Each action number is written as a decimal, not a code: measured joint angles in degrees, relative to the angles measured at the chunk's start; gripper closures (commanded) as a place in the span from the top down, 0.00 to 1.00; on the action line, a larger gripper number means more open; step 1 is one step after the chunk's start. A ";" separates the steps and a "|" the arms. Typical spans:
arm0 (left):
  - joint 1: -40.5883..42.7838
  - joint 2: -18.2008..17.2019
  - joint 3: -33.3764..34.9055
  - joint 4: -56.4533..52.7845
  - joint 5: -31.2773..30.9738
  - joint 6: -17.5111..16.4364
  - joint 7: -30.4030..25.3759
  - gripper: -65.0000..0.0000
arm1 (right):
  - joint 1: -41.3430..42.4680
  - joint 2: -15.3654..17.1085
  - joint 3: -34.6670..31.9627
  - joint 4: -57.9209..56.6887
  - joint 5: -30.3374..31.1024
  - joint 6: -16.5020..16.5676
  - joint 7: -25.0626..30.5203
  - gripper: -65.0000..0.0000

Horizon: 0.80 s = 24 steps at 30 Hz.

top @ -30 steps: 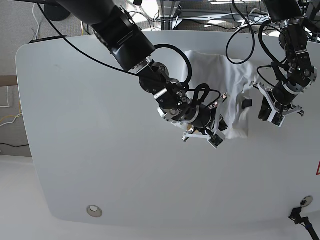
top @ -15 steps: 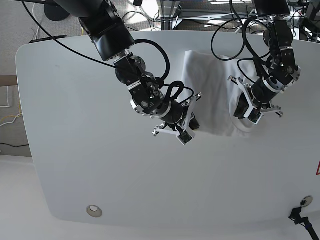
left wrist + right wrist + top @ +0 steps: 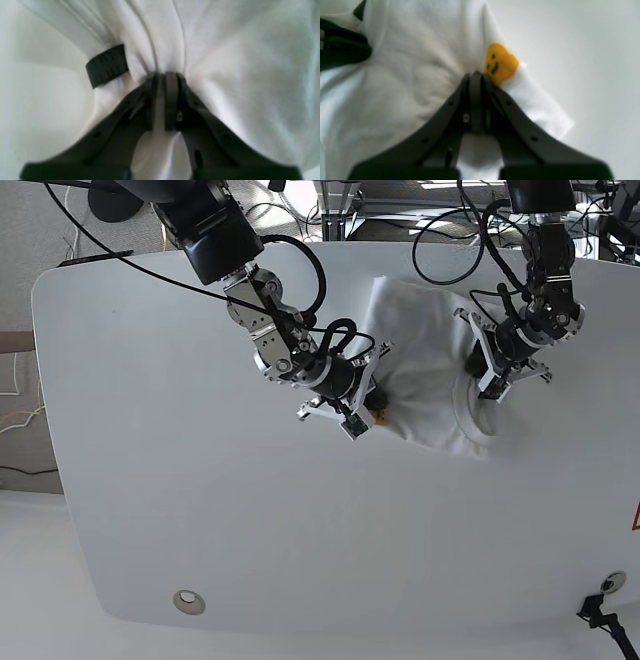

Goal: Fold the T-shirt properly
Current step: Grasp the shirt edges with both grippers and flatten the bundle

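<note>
Base view: both arms' fingers [image 3: 372, 402] [image 3: 487, 372] pinch the T-shirt [image 3: 425, 370] at frame centre-right, apparently to fold it.

The base view looks down from high above the white desk [image 3: 200, 510], far enough back to take in both arms and most of the desk's outline, with floor and cables along the top edge. Each wrist view sits just behind its own tool and looks along the dark fingers at very close range, blurred. The left wrist view faces the left tool [image 3: 165, 77] and white cloth of the T-shirt [image 3: 237, 62]; the right wrist view faces the right tool [image 3: 475, 76]. All three views share the T-shirt [image 3: 425, 370]; the right wrist view also catches bare desk [image 3: 582, 50].
</note>
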 measured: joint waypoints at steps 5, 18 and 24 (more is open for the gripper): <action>-3.10 -0.63 3.39 -2.54 -0.02 0.33 -0.20 0.07 | -1.55 1.60 0.00 0.55 0.83 0.02 1.73 0.00; -14.45 1.25 14.53 -2.27 0.22 0.04 0.44 0.07 | -10.95 5.09 6.16 14.82 -0.81 -0.52 -1.68 0.00; -9.46 -0.66 7.19 6.84 0.26 0.28 0.63 0.07 | -5.01 5.53 6.88 17.03 -0.55 -0.66 -3.04 0.00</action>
